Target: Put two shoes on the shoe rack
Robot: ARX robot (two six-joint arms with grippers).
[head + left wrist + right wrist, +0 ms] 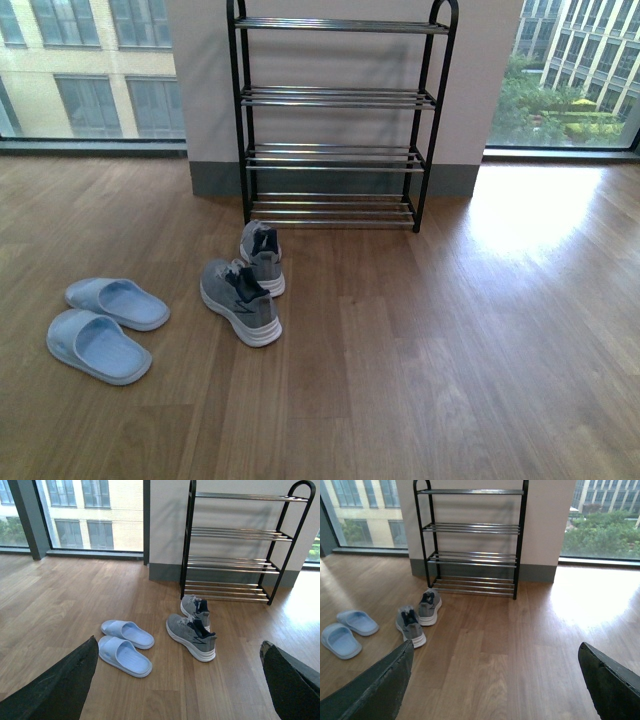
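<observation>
Status: task not started, judging by the layout. The shoe rack (340, 100) stands against the wall with no shoe on any of its four rod shelves.

Grey sneakers: one sneaker (263, 256) lies on the wood floor (450, 350) just in front of the rack's left leg. The second sneaker (240, 301) lies just beyond it, further from the rack. Whether the two touch I cannot tell.

Blue slides: the pair (105, 328) lies side by side, well apart from the rack. They are out past its left end and further from it than the sneakers.

Arms: neither shows in the front view. In each wrist view the left fingers (60, 685) and the right fingers (375, 690) are spread wide with nothing between them. Both are raised and well back from the rack and all the shoes.

Step in hand: the approach for a first pick.

Next move, as a judgement: the sneakers look the likelier targets, being nearest the rack.
- An arm has to descend over one sneaker.
- The released fingers should line up across its upper or collar, then clench.
- The lift must clear the front rod of the chosen shelf before the shoe goes in.
- The sole should sit across several rods, since the gaps between them could let a tilted shoe tip.
</observation>
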